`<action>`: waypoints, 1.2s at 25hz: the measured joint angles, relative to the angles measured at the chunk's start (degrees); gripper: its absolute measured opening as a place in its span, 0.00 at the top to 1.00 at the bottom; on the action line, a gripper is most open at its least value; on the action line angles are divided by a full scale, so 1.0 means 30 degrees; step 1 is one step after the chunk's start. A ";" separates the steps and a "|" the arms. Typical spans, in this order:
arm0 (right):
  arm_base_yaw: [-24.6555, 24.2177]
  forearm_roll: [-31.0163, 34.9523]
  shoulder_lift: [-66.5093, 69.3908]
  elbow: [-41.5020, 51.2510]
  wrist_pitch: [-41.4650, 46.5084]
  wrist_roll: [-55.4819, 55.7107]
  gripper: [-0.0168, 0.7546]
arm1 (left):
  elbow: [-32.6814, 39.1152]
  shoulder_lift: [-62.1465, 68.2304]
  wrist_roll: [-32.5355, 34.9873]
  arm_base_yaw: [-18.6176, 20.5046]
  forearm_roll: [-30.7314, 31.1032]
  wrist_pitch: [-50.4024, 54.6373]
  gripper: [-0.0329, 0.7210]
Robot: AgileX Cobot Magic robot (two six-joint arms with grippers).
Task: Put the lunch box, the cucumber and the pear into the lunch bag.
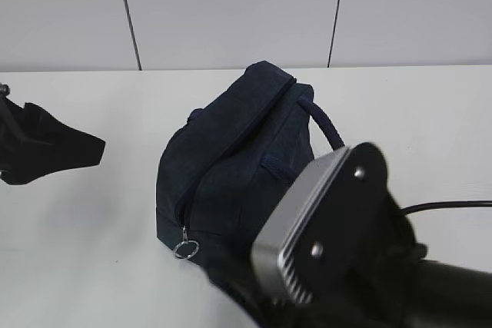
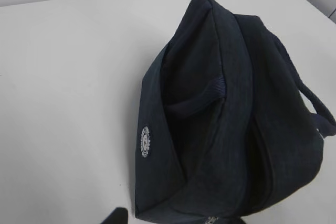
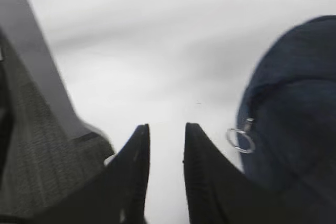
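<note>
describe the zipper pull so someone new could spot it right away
On the white table stands one dark navy lunch bag. Follow its zipper seam down the near end to the bottom: the ring pull hangs there, a small shiny metal loop, the only bright metal on the dark fabric.

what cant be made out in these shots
- Lunch bag contents: it looks unzipped, but no view shows down inside, so lunch box, cucumber and pear are not seen anywhere.
- Left pincer: the left wrist view shows only a dark sliver at the bottom edge; exterior view shows a dark shape cut by the left edge.
- Bag's lower right, exterior view: hidden behind the right arm.
- Right pincer, ring pull: blurred; open, not touching.
</note>
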 joint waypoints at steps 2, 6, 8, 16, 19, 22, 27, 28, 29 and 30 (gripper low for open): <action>0.0070 -0.3594 0.0606 -0.0688 0.0951 0.3422 0.76 | 0.0000 0.0000 0.0000 0.0000 0.0000 -0.0021 0.50; -0.0044 -0.4669 0.2163 -0.2087 0.3079 0.5074 0.76 | 0.0000 0.0000 0.0000 0.0000 0.0000 -0.0021 0.50; -0.0044 -0.4043 0.3394 -0.2240 0.2080 0.5224 0.73 | 0.0000 0.0000 0.0000 0.0000 0.0000 -0.0039 0.50; -0.0082 0.4269 0.8771 -0.2411 -0.3077 0.2448 0.64 | 0.0000 0.0000 0.0000 0.0000 0.0000 -0.0059 0.50; -0.0082 0.6615 1.0183 -0.2455 -0.4888 0.1679 0.64 | 0.0000 0.0000 0.0000 0.0000 0.0000 -0.0101 0.50; -0.0082 0.6710 1.1243 -0.2668 -0.5750 0.1613 0.63 | 0.0000 0.0000 0.0000 0.0000 0.0000 -0.0124 0.50; -0.0082 0.6202 1.2091 -0.3376 -0.6352 0.1613 0.57 | 0.0000 0.0000 0.0000 0.0000 0.0000 -0.0162 0.50; -0.0082 0.6018 1.2159 -0.3507 -0.6440 0.1613 0.54 | 0.0000 0.0000 0.0000 0.0000 0.0000 -0.0162 0.50; -0.0082 0.5822 1.2161 -0.3665 -0.6483 0.1613 0.51 | 0.0000 0.0000 0.0000 0.0000 0.0000 -0.0162 0.50; -0.0082 0.5752 1.2161 -0.3752 -0.6529 0.1613 0.50 | 0.0000 0.0000 0.0000 0.0000 0.0000 -0.0162 0.50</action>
